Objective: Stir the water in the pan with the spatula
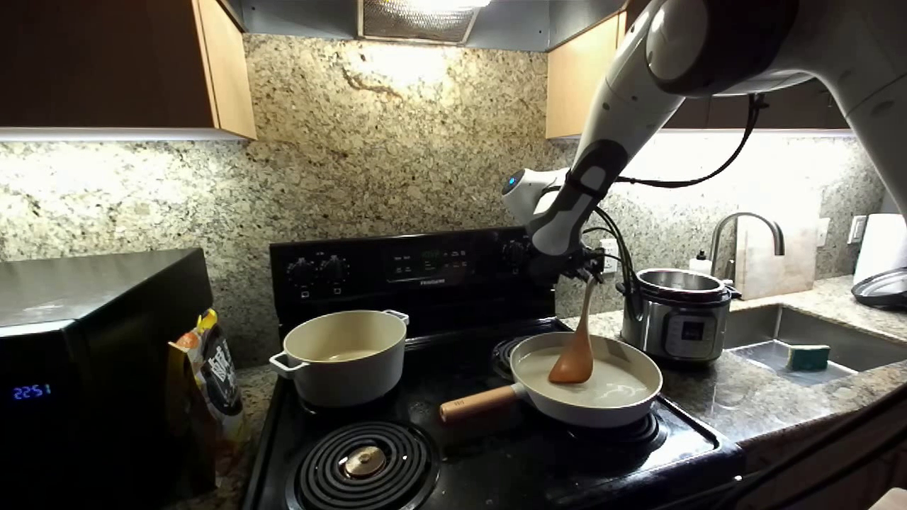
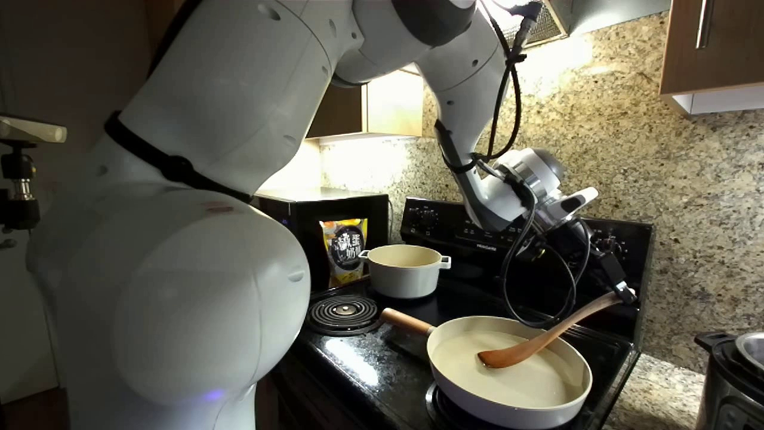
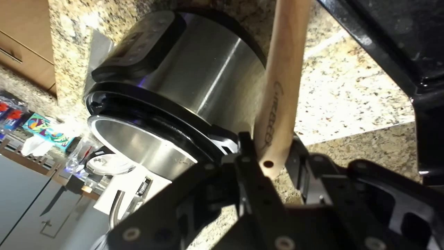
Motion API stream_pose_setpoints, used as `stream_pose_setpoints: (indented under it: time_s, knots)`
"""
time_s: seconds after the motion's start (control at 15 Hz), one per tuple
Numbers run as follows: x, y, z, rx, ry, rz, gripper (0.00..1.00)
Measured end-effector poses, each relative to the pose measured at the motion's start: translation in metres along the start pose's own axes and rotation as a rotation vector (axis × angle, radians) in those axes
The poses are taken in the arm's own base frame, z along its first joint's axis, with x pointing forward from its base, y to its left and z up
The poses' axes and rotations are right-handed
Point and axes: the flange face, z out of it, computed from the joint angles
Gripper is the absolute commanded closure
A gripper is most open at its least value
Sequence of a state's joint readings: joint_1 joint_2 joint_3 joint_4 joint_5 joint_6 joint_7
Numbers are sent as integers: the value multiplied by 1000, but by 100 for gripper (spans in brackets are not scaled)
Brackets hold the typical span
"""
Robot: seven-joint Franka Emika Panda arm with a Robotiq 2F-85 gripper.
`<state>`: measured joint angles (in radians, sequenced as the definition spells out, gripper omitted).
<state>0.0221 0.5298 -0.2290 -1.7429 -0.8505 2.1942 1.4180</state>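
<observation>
The wooden spatula (image 1: 577, 358) slants down into the cream pan (image 1: 592, 414), its blade lying in the pale water (image 1: 616, 388) near the middle. Seen from another side, the spatula (image 2: 537, 343) leans over the pan's (image 2: 477, 394) far rim, and its tip meets the water (image 2: 528, 382). My gripper (image 3: 272, 147) is shut on the top end of the handle, just around the hole; the spatula handle (image 3: 286, 66) runs upward out of the wrist view. The pan and blade are out of the wrist view. Whether the blade touches the pan's bottom I cannot tell.
Left of the pan stands a deep cream pot (image 1: 347, 379) on the black stove (image 1: 468, 467). A steel pressure cooker (image 1: 680, 326) sits close beside the pan, near the sink (image 1: 751, 340). The pan's wooden handle (image 2: 406, 321) points toward the empty burner in front of the pot. A loose cable (image 2: 507, 286) hangs above the pan.
</observation>
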Motion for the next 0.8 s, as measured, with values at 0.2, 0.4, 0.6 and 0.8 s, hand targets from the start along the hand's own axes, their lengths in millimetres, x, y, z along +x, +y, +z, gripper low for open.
stream_pose_setpoints:
  time_s: [0.2,0.4,0.6,0.8]
  knots:
    - [-6,2,6,-10,-10,-8,92]
    - [-12,7,15,-25,-23,-15,92]
    - [-19,13,21,-39,-36,-20,93]
    - [-19,24,36,-64,-53,-8,93]
